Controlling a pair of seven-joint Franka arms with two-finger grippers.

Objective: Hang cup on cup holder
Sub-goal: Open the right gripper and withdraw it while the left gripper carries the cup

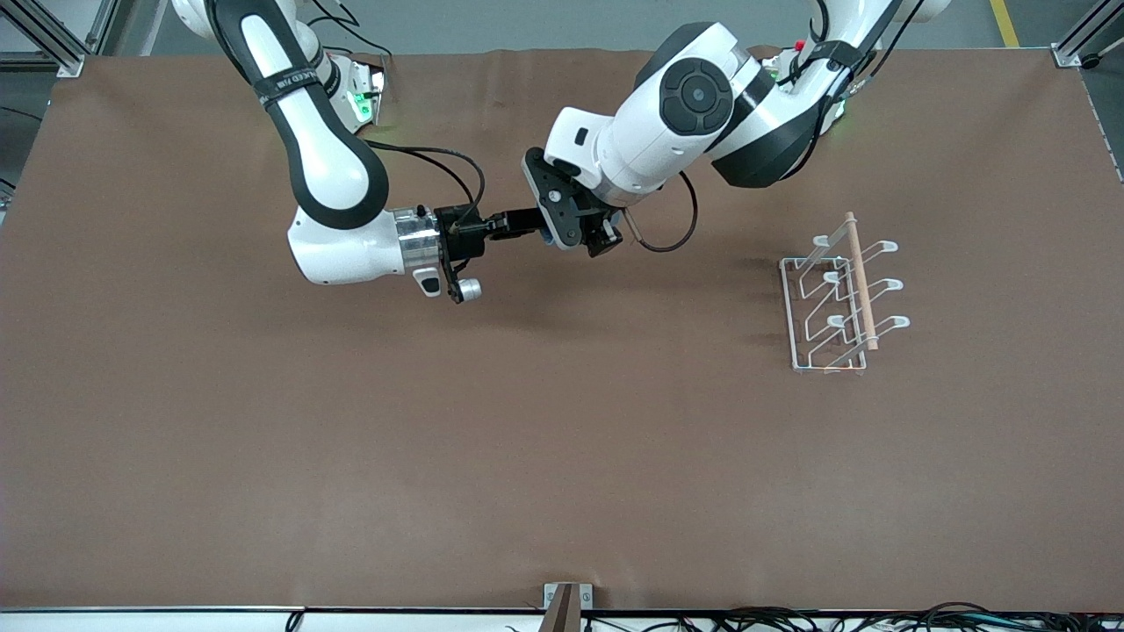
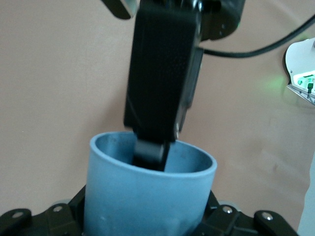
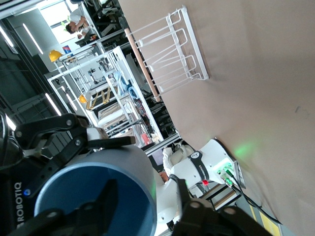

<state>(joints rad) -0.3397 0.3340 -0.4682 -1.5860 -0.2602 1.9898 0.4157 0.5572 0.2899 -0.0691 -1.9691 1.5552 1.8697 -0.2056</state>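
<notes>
The light-blue cup is up in the air over the middle of the table, between the two grippers; only a sliver of it shows in the front view. My left gripper is shut on the cup's sides. My right gripper is open and straddles the cup's rim, with one finger inside the cup and the other outside, apart from the wall. The white wire cup holder with its wooden rod stands toward the left arm's end of the table. It also shows in the right wrist view.
A brown mat covers the table. Boxes with green lights sit by the arms' bases. A black cable loops beside the right wrist. A small bracket stands at the table edge nearest the front camera.
</notes>
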